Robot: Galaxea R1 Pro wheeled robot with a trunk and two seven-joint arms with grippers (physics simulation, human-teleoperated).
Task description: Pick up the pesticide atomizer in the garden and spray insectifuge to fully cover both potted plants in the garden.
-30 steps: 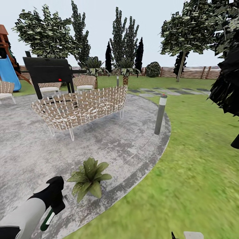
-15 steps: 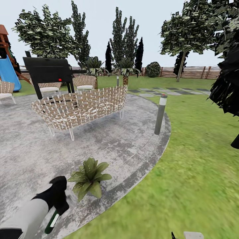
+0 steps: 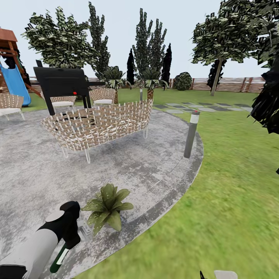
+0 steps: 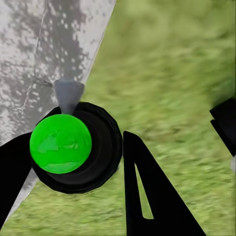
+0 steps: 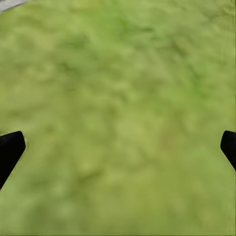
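Dark green plastic, the pesticide atomizer (image 3: 59, 259) hung below the left gripper (image 3: 69, 232), pinched between its black fingers (image 4: 147, 196); from the left wrist camera the bottle's round end showed bright green inside a black collar, with a pale nozzle tip pointing away. The bottle appeared small, rigid and light, probably smooth-walled and apt to slip or swing if held only at the head; a hold around the neck just under the trigger head would keep the nozzle aimed, though the exact contact points were too blurred to confirm. One potted plant (image 3: 108, 207) sat just beside the gripper on the stone patio (image 3: 155, 170), near the patio's edge, speckled leaves spreading over its small pot. The right gripper (image 5: 118, 147) was spread wide, holding nothing, above the lawn (image 3: 232, 186). Farther out stood a grey bollard lamp (image 3: 191, 134) at the patio rim, a woven wicker sofa (image 3: 100, 126), a black grill (image 3: 62, 83) behind it, and the slatted fence (image 3: 232, 84) beyond.
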